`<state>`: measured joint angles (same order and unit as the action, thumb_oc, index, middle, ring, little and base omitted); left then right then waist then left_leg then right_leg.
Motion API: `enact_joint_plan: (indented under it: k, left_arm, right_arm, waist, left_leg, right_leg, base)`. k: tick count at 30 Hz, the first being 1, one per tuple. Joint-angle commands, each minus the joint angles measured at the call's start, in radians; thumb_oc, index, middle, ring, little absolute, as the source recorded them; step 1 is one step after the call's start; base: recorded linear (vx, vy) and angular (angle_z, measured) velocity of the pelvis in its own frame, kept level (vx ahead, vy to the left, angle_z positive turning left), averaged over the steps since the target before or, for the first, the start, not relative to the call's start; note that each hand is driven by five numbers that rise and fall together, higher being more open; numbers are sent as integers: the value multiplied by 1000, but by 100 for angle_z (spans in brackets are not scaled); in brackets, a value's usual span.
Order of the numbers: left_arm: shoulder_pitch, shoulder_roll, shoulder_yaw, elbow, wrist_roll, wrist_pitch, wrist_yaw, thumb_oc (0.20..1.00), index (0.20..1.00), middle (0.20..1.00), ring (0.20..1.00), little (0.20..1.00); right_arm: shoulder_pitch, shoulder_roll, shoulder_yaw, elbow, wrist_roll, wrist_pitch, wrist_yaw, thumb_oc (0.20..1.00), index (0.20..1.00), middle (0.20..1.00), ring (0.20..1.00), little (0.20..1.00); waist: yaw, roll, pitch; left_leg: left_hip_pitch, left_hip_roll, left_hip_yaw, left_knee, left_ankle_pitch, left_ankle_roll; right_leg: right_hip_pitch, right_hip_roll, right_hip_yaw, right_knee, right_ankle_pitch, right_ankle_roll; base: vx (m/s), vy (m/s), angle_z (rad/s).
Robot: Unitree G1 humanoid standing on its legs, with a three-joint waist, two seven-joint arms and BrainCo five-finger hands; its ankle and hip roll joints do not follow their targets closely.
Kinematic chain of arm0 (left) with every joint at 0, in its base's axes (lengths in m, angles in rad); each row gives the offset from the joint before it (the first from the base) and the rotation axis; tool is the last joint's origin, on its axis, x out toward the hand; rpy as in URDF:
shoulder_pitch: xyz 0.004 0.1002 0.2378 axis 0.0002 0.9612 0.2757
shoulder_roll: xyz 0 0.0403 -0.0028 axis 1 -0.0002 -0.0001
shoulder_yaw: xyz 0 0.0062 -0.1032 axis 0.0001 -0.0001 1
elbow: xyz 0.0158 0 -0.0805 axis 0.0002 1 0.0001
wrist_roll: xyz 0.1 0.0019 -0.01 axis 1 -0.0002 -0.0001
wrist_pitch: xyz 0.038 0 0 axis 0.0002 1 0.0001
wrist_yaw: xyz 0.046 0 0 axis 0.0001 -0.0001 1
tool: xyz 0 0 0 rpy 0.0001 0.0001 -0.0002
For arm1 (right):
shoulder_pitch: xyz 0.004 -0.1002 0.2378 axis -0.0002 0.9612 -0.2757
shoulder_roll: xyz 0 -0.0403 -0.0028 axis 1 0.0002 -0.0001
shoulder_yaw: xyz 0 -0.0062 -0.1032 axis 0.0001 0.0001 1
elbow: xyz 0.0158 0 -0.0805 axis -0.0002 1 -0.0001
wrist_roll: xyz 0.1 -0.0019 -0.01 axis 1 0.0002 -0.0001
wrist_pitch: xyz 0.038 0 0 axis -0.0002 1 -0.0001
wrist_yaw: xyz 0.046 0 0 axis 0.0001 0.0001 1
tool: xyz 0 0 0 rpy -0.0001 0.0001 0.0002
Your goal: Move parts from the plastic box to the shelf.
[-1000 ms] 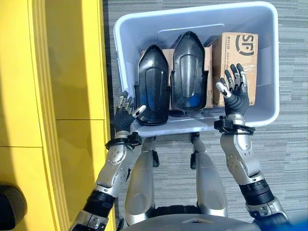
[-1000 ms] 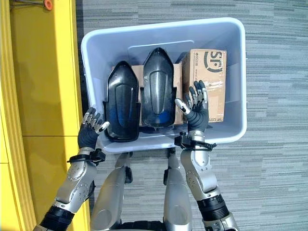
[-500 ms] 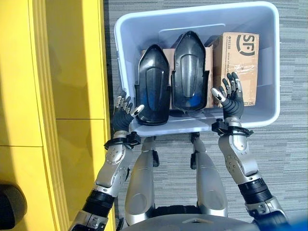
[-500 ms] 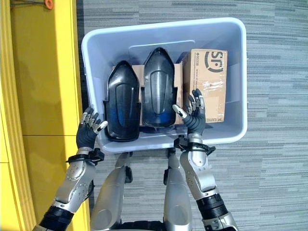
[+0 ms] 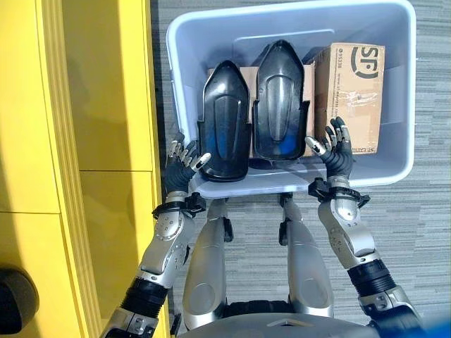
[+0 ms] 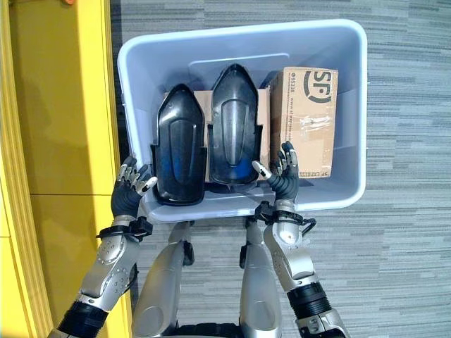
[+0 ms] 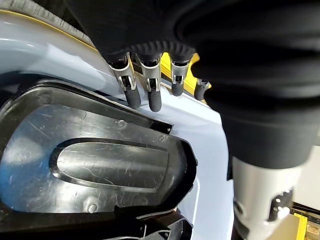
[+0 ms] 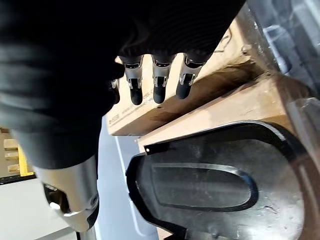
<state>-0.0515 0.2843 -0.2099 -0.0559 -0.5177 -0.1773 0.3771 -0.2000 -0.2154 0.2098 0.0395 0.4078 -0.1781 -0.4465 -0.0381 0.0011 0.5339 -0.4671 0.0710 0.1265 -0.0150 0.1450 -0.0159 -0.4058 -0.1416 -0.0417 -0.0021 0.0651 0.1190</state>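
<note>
Hidden: the cardboard piece [image 5: 248, 76] behind the two black parts shows as strips at their edges, and its full shape cannot be made out; what the parts rest on at the bottom of the box is covered.
Cut off: the yellow shelf [image 5: 91, 141] runs out of the head views at the top, bottom and left, so its levels cannot be told.
Plastic box: the pale blue plastic box [image 5: 394, 91] sits on the floor, just beside the shelf.
Parts: the left black part [image 5: 224, 120] and the right black part [image 5: 280, 102] lie side by side in the box, pointed ends toward its far wall; the left one sits nearer the box's near rim (both glossy and scuffed).
Cardboard box: a cardboard box [image 5: 349, 95] lies in the plastic box's right half, just beside the right black part.
Left hand: the left hand [image 5: 180, 169] is at the box's near left corner, outside the wall, fingers [image 7: 152, 97] spread and straight, holding nothing.
Right hand: the right hand [image 5: 337, 156] is over the near rim, by the cardboard box's near end, fingers [image 8: 159, 90] spread, holding nothing.
Floor: grey striped carpet [image 5: 416, 232].
</note>
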Motion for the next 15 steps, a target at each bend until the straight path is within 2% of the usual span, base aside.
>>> enact_joint_plan:
  k: [1, 15]
  left_arm:
    - [49, 37, 32, -57, 35, -52, 6, 1000, 1000, 1000, 1000, 1000]
    - [40, 34, 27, -43, 26, -60, -2, 1000, 1000, 1000, 1000, 1000]
  right_arm:
    - [-19, -5, -19, -6, -67, -9, -22, 1000, 1000, 1000, 1000, 1000]
    - [-91, -21, -17, 110, -141, 28, -53, 1000, 1000, 1000, 1000, 1000]
  waist:
    - [19, -16, -21]
    - [31, -9, -14]
  left_leg:
    - [10, 45, -51, 71, -66, -58]
    - [1, 43, -58, 73, -64, -57]
  right_leg:
    - [-36, -57, -46, 73, 2, 32]
    - [-43, -57, -47, 78, -1, 32]
  base:
    - [0, 0, 0]
    - [0, 0, 0]
